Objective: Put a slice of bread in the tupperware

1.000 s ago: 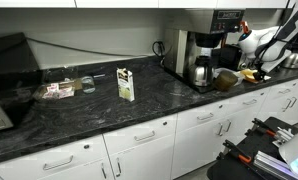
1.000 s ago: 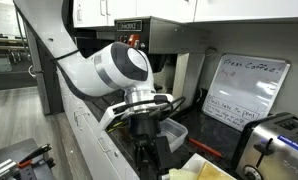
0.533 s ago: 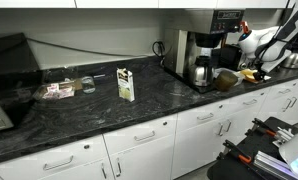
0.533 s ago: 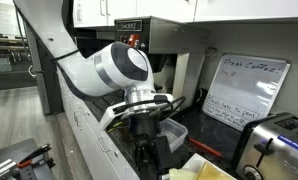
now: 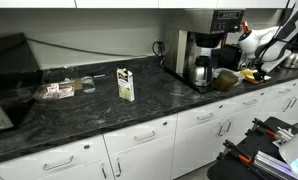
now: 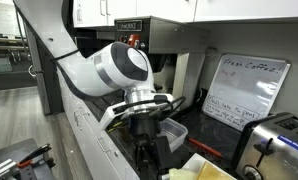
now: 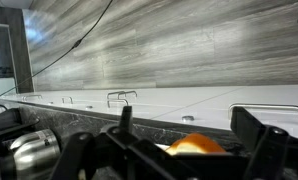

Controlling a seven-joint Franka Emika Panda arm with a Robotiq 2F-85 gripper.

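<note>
My gripper (image 7: 189,135) is open, its two dark fingers wide apart in the wrist view. A yellowish-tan slice of bread (image 7: 196,146) lies low between them; I cannot tell whether they touch it. In an exterior view the gripper (image 6: 149,155) points down at the counter beside a clear tupperware (image 6: 175,133), with pale yellow bread slices (image 6: 204,170) at the bottom edge. In an exterior view the arm (image 5: 259,45) reaches over the far end of the counter, above yellowish pieces (image 5: 251,73).
A coffee machine (image 5: 204,55) with a metal carafe stands next to the arm, and a round dark brown lump (image 5: 226,80) lies by it. A toaster (image 6: 279,140) and a small whiteboard (image 6: 244,90) stand close by. A carton (image 5: 125,84) stands mid-counter.
</note>
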